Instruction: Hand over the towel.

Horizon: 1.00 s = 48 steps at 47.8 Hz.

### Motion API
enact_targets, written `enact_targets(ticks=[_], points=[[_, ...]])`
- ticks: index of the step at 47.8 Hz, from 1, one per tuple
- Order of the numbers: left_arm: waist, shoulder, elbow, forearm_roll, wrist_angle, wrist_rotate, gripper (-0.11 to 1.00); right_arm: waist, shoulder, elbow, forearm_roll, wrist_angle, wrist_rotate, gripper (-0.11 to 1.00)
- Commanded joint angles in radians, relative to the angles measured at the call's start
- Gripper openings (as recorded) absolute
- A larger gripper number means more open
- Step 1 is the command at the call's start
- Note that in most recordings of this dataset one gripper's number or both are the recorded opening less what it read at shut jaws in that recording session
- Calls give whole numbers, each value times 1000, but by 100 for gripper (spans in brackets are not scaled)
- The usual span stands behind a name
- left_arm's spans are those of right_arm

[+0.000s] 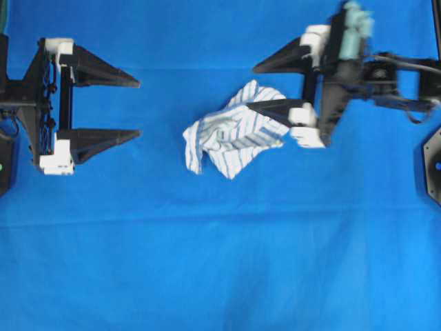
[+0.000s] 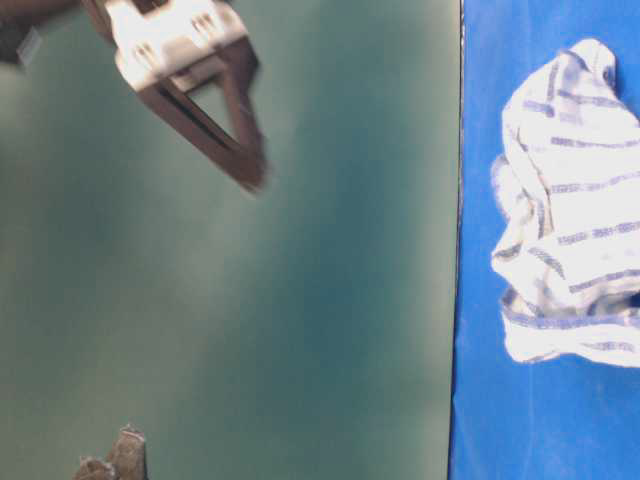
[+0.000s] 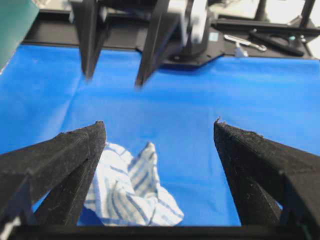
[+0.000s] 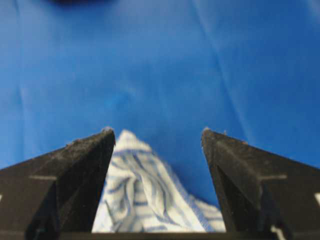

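The towel [image 1: 231, 138], a crumpled white cloth with thin blue stripes, lies on the blue cloth a little right of centre. My right gripper [image 1: 252, 87] hovers open at its upper right corner, and its lower finger overlaps the towel's edge from above. In the right wrist view the towel [image 4: 145, 195] sits low between the spread fingers of the right gripper [image 4: 156, 131], touching neither. My left gripper [image 1: 138, 108] stands open at the far left, well apart from the towel. Its own view shows the towel [image 3: 130, 190] ahead of the left gripper [image 3: 159, 123], beside the left finger, with the right gripper [image 3: 113, 80] beyond.
A large plain blue cloth [image 1: 220, 262] covers the whole table. A black frame with tools [image 3: 250, 42] runs along the far edge behind the right arm. A green backdrop [image 2: 300, 300] borders the cloth. A black arm base [image 1: 434, 165] sits at the right edge.
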Motion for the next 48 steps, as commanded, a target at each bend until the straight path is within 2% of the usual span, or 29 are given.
enact_targets(ticks=[1, 7, 25, 39, 48], points=[[2, -6, -9, -2, -5, 3, 92, 3, -64, 25, -3, -58, -2, 72], [11, -5, -11, 0, -8, 3, 92, 3, -87, 48, -2, -107, -2, 72], [12, -21, -5, 0, -2, 6, 91, 3, -94, 55, -2, -103, -3, 72], [14, -181, 52, 0, 107, 17, 91, 3, -305, 156, -2, -48, -3, 72], [28, -327, 155, 0, 135, 17, 91, 3, -508, 282, 0, -23, 2, 72]])
